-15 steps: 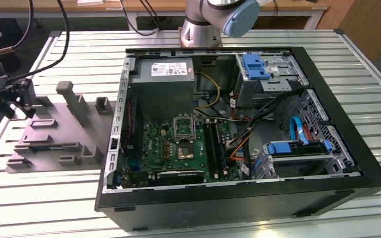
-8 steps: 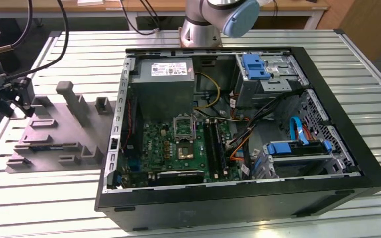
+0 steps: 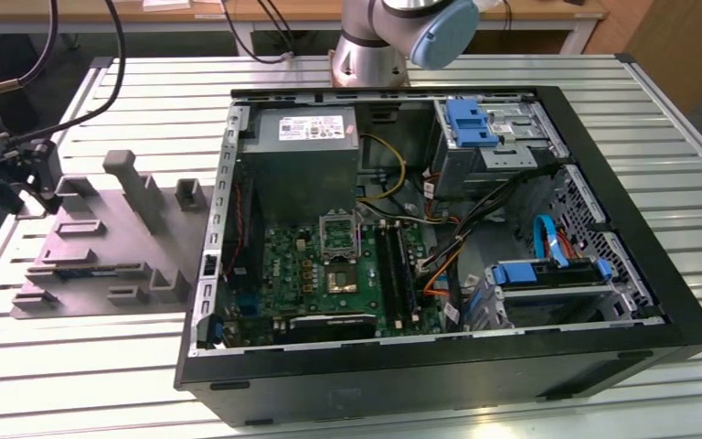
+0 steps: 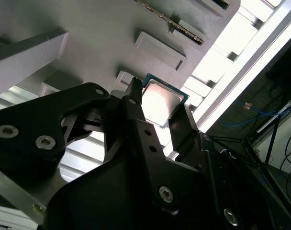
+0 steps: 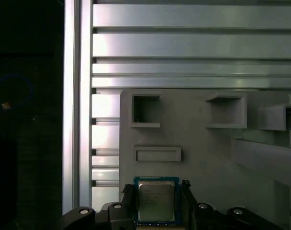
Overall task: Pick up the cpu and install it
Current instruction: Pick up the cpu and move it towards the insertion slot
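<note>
The fingers (image 5: 128, 199) of the gripper (image 5: 156, 191) clasp the cpu (image 5: 155, 205) by opposite edges. A grey fixture (image 5: 198, 158) lies beneath, on the table (image 5: 184, 43).

Faint, unreadable print on the cpu (image 5: 156, 201); illegible label on the power supply (image 3: 303, 169).

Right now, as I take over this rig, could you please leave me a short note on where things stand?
Pincer: shut on the chip, gripping two opposite edges.
Chip: over the grey fixture on the slatted table, at the exterior view's left; whether it is lifted, I cannot tell.
Done: chip grasped.
Left: installing it in the circuit board inside the open computer case.
</note>
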